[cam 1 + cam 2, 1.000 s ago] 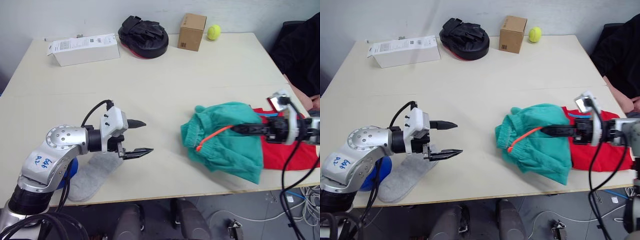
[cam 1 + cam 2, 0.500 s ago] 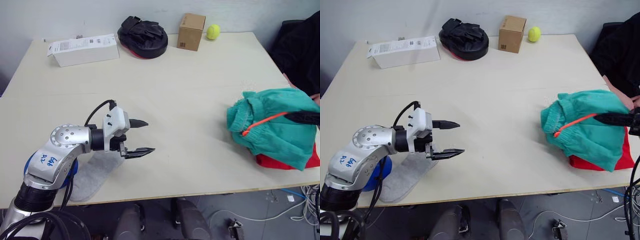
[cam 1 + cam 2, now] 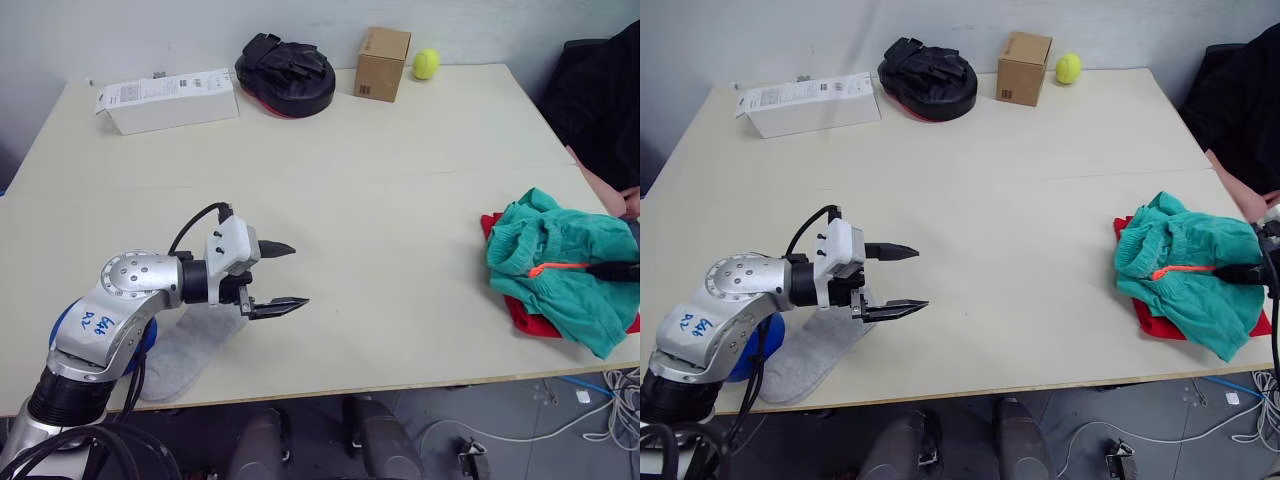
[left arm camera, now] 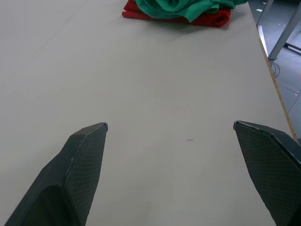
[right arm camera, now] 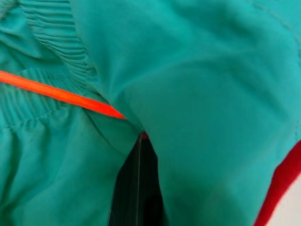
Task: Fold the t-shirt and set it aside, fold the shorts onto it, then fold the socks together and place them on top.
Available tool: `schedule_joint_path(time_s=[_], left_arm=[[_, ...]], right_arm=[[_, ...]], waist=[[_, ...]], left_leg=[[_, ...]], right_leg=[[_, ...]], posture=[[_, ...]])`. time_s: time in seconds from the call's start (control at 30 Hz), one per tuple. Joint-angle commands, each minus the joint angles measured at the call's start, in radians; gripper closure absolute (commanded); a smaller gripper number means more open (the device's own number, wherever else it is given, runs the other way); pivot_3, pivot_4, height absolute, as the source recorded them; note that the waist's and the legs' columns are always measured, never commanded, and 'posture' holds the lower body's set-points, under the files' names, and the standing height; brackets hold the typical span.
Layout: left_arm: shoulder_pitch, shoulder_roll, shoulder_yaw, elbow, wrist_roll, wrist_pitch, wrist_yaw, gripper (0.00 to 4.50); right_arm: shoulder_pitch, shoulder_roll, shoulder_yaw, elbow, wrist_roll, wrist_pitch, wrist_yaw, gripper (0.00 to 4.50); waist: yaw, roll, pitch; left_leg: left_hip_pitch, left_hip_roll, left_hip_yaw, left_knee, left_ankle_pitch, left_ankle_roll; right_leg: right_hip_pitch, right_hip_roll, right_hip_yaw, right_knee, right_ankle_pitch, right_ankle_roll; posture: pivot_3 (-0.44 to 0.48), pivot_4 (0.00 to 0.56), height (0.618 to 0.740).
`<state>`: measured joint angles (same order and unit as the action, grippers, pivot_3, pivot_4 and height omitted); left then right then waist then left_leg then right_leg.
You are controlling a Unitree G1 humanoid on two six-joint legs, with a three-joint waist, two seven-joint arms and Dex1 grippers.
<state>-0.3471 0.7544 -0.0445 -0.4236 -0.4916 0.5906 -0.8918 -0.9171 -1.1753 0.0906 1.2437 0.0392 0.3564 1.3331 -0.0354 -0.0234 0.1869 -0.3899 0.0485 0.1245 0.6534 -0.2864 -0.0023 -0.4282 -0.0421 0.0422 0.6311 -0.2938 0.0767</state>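
Left gripper [image 3: 285, 273] hovers just above the table [image 3: 400, 200] at near left, fingers spread wide apart, nothing between them. In left wrist view both black fingertips [image 4: 89, 141] frame bare tabletop, w/ the clothes pile far ahead by the table edge.

Right gripper [image 3: 1237, 270] is at the far right edge, fingers pressed together and pinching the shorts [image 3: 1185, 265] fabric; right wrist view shows closed dark fingers [image 5: 136, 188] buried under a teal fold, next to the orange drawstring [image 5: 61, 94].

Shorts: bunched teal heap at near right of table, lying on top of the t-shirt [image 3: 1155, 322]. Only red edges of the t-shirt peek out: a bit at the left-far corner of the pile and a strip along the near side. Orange drawstring runs across the heap toward the right gripper.

Socks [image 3: 185, 345]: a light grey sock lies flat at near left, partly under the left arm, close to the table's near edge. Can't tell if it's one sock or two stacked.

Far side of table, well apart from the clothes: white box [image 3: 165, 97] at left, black padded mitt [image 3: 285, 72] beside it, small cardboard box [image 3: 384, 63], then a yellow-green tennis ball [image 3: 427, 63] just right of it. A person's hand [image 3: 628, 200] and dark sleeve show at the right edge.
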Motion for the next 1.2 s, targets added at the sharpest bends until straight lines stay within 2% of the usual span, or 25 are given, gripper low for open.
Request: schedule_joint_path(time_s=[0.03,0.33,0.47,0.6,0.7,0.8,0.97,1.1,1.2], left_arm=[[-0.004,0.01,0.023,-0.042,-0.002,-0.004,0.003,0.0],[-0.015,0.005,0.015,-0.033,-0.001,-0.007,0.003,0.0],[-0.019,0.002,0.015,-0.024,0.0,-0.01,0.002,0.0],[-0.017,-0.003,0.015,-0.024,0.0,-0.007,0.008,0.0],[-0.002,-0.003,0.026,-0.036,-0.005,0.005,0.023,0.0],[0.031,0.006,0.064,-0.063,-0.02,0.031,0.049,0.0],[0.128,0.018,0.157,-0.164,-0.057,0.104,0.112,0.0],[0.247,0.022,0.275,-0.27,-0.097,0.175,0.172,0.0],[0.383,0.009,0.39,-0.372,-0.122,0.221,0.224,0.0]], right_arm=[[-0.028,-0.018,-0.042,0.014,-0.01,0.01,-0.023,3.05],[-0.066,-0.097,-0.106,-0.002,-0.007,0.022,0.04,0.02],[-0.095,-0.113,-0.14,-0.023,0.013,0.009,0.082,0.02],[-0.135,-0.063,-0.169,-0.126,0.082,0.065,0.229,0.02],[-0.041,-0.011,-0.145,-0.369,0.228,0.139,0.281,0.02],[0.081,0.066,-0.182,-0.694,0.393,0.241,0.281,0.02],[0.227,0.218,-0.239,-1.164,0.58,0.316,0.169,0.02],[0.28,0.29,-0.224,-1.36,0.639,0.295,0.132,0.02],[0.301,0.323,-0.198,-1.43,0.648,0.254,0.131,0.02]], waist=[[0.001,0.0,0.0],[-0.002,0.001,0.001],[-0.004,0.001,0.001],[-0.023,0.002,0.001],[-0.033,0.001,0.001],[-0.03,0.001,0.001],[-0.019,0.001,0.001],[-0.013,0.001,0.002],[-0.011,-0.002,0.001]], left_leg=[[0.0,0.0,0.0,0.0,0.0,0.0],[0.001,0.0,0.0,0.004,0.0,0.0],[0.001,-0.001,0.0,0.006,0.0,0.0],[0.002,-0.001,0.0,0.007,0.0,0.001],[0.003,0.0,0.001,0.007,0.0,0.0],[0.003,0.002,-0.002,0.008,0.0,-0.002],[0.001,0.003,-0.004,0.008,0.0,-0.003],[0.001,0.002,-0.005,0.009,0.0,-0.002],[0.001,0.002,-0.005,0.009,-0.004,0.005]], right_leg=[[0.0,0.0,0.001,0.0,0.0,0.0],[0.0,0.001,0.002,0.005,0.0,0.0],[0.001,0.001,0.002,0.006,0.0,0.0],[0.002,0.001,0.003,0.007,0.0,0.0],[0.002,0.002,0.003,0.009,0.0,0.001],[0.002,0.002,0.003,0.014,-0.001,0.001],[0.0,0.002,0.002,0.016,-0.002,0.001],[0.001,0.001,0.0,0.016,-0.002,0.001],[0.002,-0.001,-0.001,0.015,-0.002,0.001]], posture=[[0.0,0.15,0.74],[0.0,0.15,0.74],[0.0,0.15,0.74],[0.0,0.15,0.74],[0.0,0.15,0.74],[0.0,0.15,0.74],[0.0,0.15,0.74],[0.0,0.15,0.74],[0.0,0.15,0.74]])
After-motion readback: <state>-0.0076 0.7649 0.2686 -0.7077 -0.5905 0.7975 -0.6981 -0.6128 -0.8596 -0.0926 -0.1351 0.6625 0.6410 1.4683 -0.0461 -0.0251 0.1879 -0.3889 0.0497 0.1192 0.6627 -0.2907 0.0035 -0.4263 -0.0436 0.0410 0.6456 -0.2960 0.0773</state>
